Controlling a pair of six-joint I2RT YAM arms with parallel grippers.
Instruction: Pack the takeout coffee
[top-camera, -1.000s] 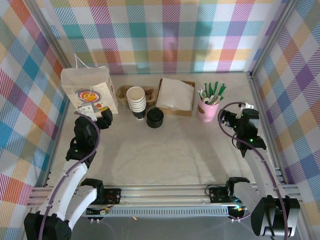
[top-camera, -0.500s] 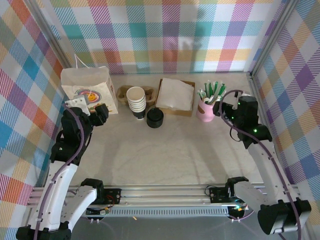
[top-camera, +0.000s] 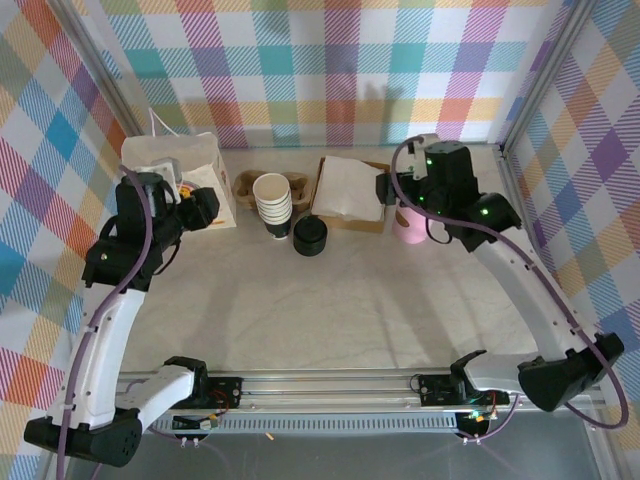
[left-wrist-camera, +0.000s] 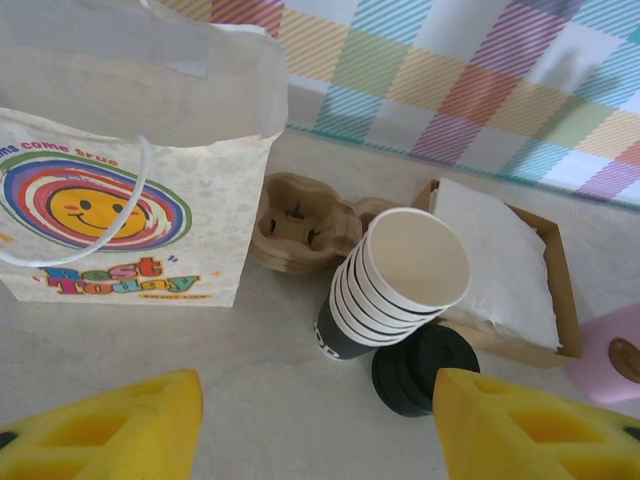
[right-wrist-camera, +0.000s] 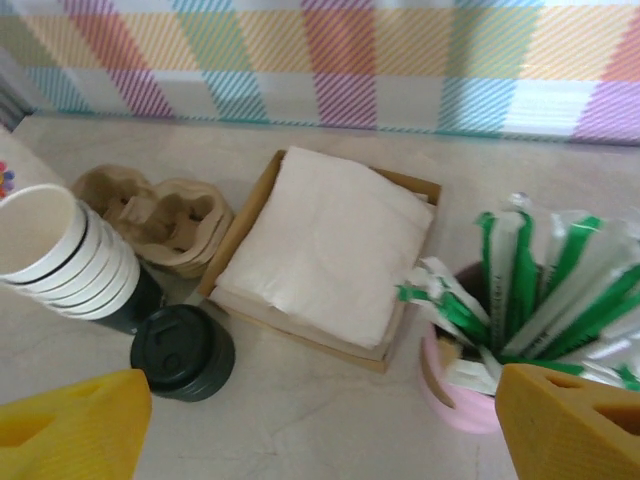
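We see the stack of black lids standing on the table (top-camera: 330, 300). It is just beside the stack of paper cups (top-camera: 272, 203) and in front of the box of napkins (top-camera: 350, 190). The white bag (top-camera: 175, 178) stands at the far left, apart from the lids. Our left gripper (top-camera: 198, 210) hangs in front of the bag with its fingers wide apart, holding nothing. Our right gripper (top-camera: 392, 188) hangs near the pink cup of sticks (top-camera: 410, 228), also spread wide and holding nothing.
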